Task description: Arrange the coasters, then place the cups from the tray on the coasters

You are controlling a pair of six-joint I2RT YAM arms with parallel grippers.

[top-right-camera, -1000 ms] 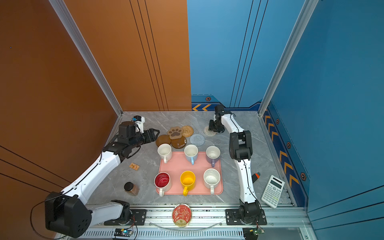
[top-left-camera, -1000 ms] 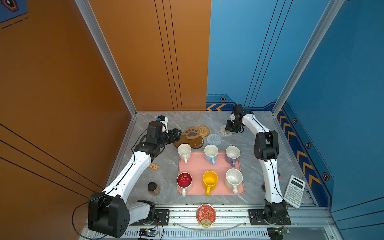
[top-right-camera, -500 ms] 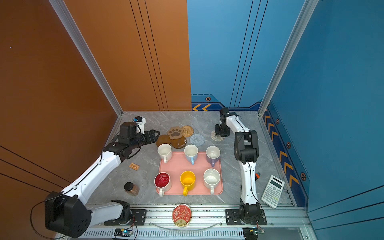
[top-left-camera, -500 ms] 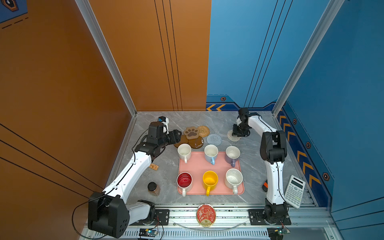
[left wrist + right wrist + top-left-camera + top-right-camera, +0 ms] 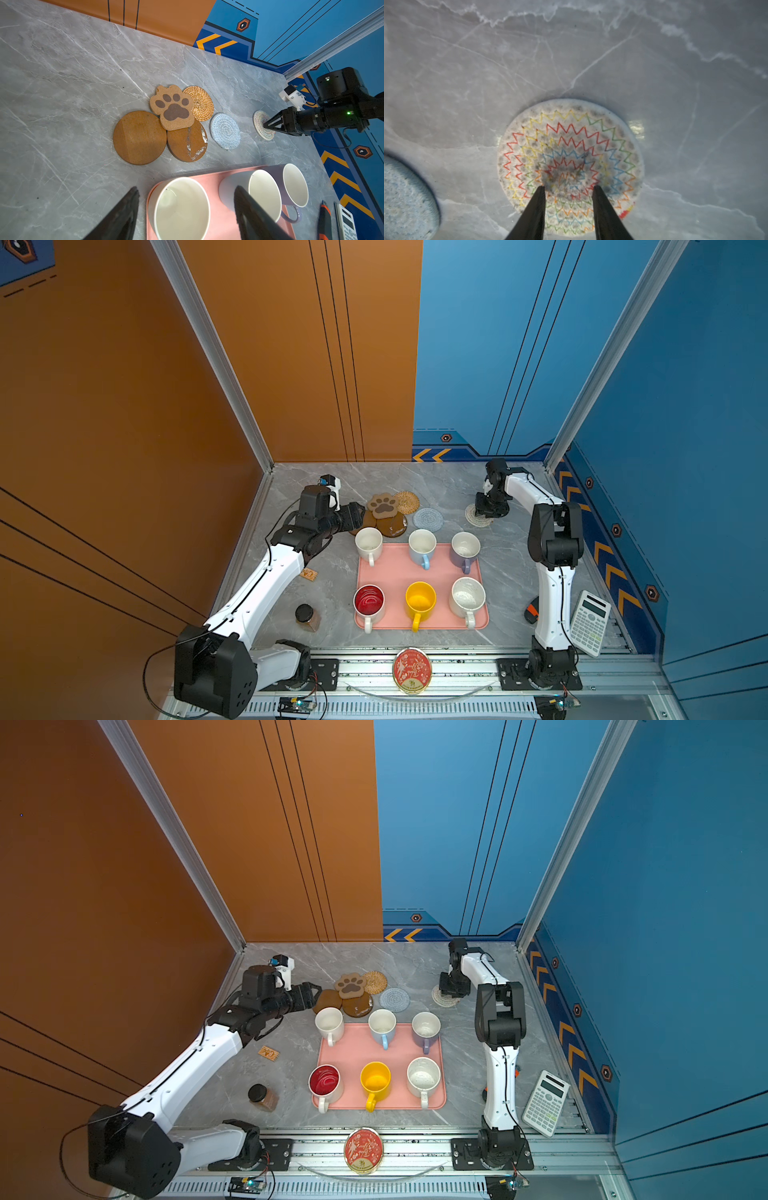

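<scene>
My right gripper (image 5: 568,187) stands open with both fingertips down on the cream crocheted coaster (image 5: 571,145), which lies flat at the back right (image 5: 473,517). The other coasters lie grouped behind the tray (image 5: 395,568): the paw print (image 5: 383,505), rattan round (image 5: 409,502), two brown discs (image 5: 392,526) and blue-grey round (image 5: 428,519). Several cups stand on the tray, among them white (image 5: 368,543), light blue (image 5: 422,542), lavender (image 5: 465,545) and yellow (image 5: 420,597). My left gripper (image 5: 356,513) hangs open and empty just left of the brown discs.
A dark-lidded jar (image 5: 306,616) and a small orange tag (image 5: 308,573) sit left of the tray. A red-and-gold tin (image 5: 412,670) rests on the front rail. A calculator (image 5: 590,628) and an orange-black tool (image 5: 531,611) lie at the front right.
My right gripper has slid the cream coaster to the right and a little toward the front. The left arm has hardly moved.
</scene>
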